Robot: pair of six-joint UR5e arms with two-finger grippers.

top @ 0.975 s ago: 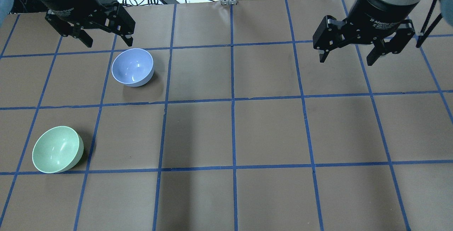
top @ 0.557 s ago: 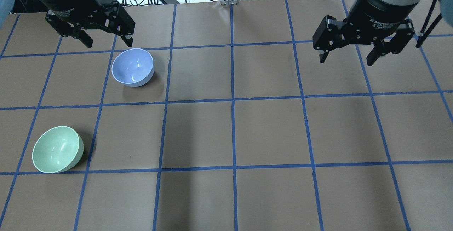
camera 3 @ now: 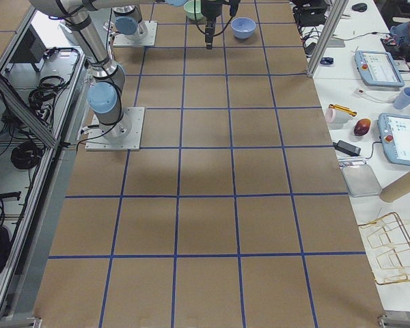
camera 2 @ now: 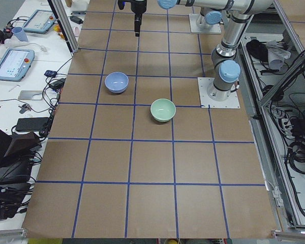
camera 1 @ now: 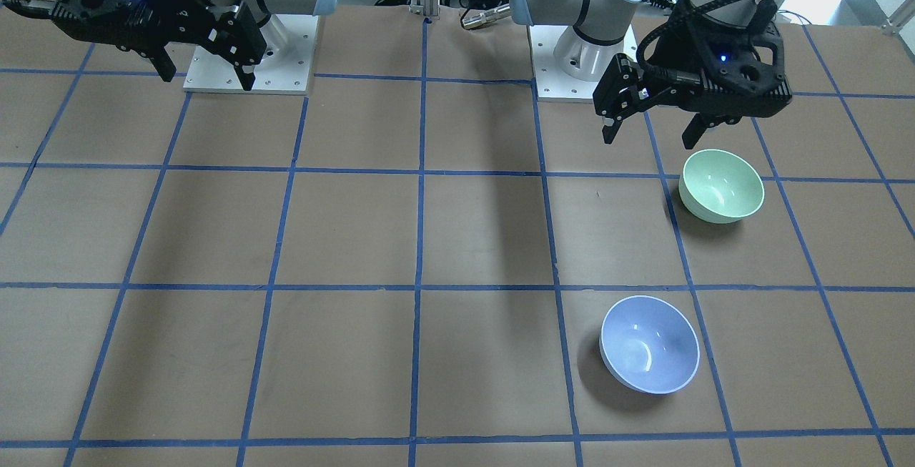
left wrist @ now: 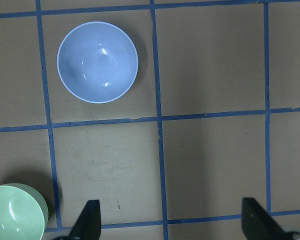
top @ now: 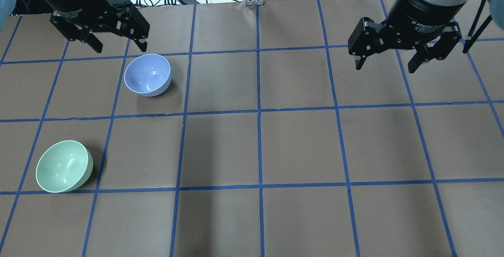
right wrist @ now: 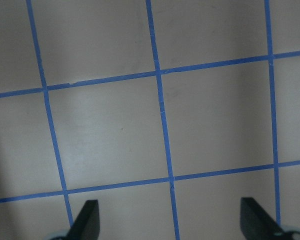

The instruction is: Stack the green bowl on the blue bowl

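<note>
Green bowl (top: 64, 166) sat midway between the table's long edges, well apart from blue bowl (top: 147, 74) nearer the far edge. You had left gripper (top: 121, 48) and right gripper (top: 384, 67) spread wide, holding nothing.

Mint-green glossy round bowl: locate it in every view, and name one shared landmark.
Exterior front-facing: mint-green bowl right, above centre.
Overhead exterior: lower left.
Exterior left: centre.
Exterior right: top edge, near centre.
Left wrist-mounted: bottom-left corner, cropped.
Right wrist-mounted: not in it.
Landmark: round glossy periwinkle-blue bowl, in the same five views.
</note>
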